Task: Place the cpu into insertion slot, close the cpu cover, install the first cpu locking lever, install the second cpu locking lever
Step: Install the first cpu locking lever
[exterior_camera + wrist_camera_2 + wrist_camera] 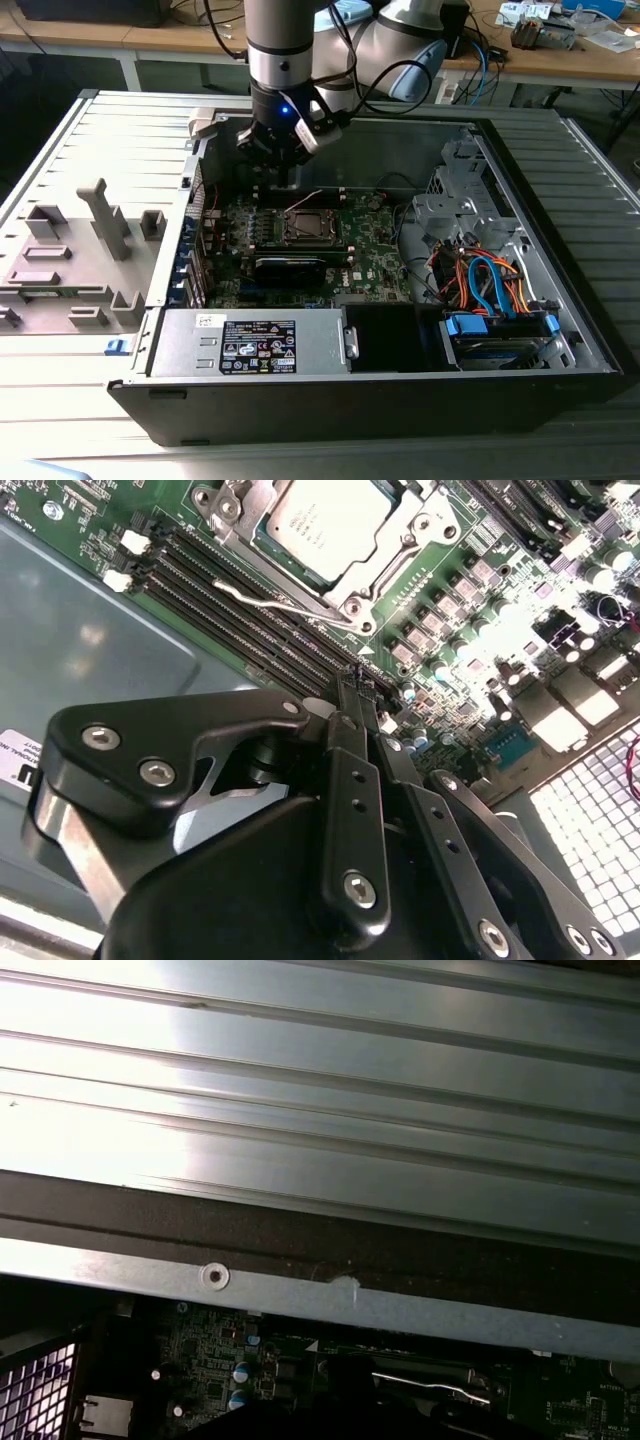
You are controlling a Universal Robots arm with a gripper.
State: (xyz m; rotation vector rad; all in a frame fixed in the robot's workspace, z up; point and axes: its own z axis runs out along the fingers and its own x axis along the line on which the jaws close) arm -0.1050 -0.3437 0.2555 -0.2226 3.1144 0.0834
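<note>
Tool [352, 680] pinched together, empty, near cpu [325, 525] seated under cpu cover [395, 565].

Open computer case [560, 330] on ribbed grey table [60, 390]; power supply [250, 342] at front, blue-orange cables [490, 280] at exterior view's right.

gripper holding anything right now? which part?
Nothing. The black gripper is shut and empty, above the green motherboard near the silver-topped square cpu.
</note>
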